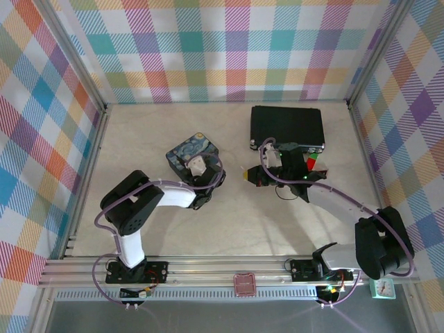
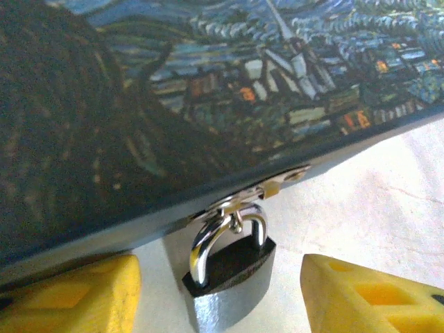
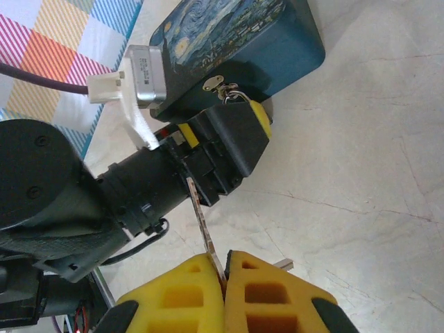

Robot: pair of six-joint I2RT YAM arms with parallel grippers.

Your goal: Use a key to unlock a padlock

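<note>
The tiny padlock (image 2: 229, 274), dark grey with a silvery shackle, hangs from the hasp of the blue painted tin (image 2: 208, 83). My left gripper (image 2: 222, 302) is open, with a yellow finger on each side of the lock and a gap between each finger and it. In the top view the left gripper (image 1: 201, 173) sits at the tin's (image 1: 186, 154) near edge. My right gripper (image 3: 224, 277) is shut on a thin key (image 3: 201, 211), whose blade points up toward the left gripper (image 3: 229, 139). The lock's shackle (image 3: 232, 94) peeks out by the hasp. The right gripper (image 1: 251, 175) hovers right of the tin.
A flat black case (image 1: 286, 127) lies at the back right, just behind my right arm. Checked walls close the table on three sides. A short metal piece (image 3: 283, 263) sticks out beside the right fingers.
</note>
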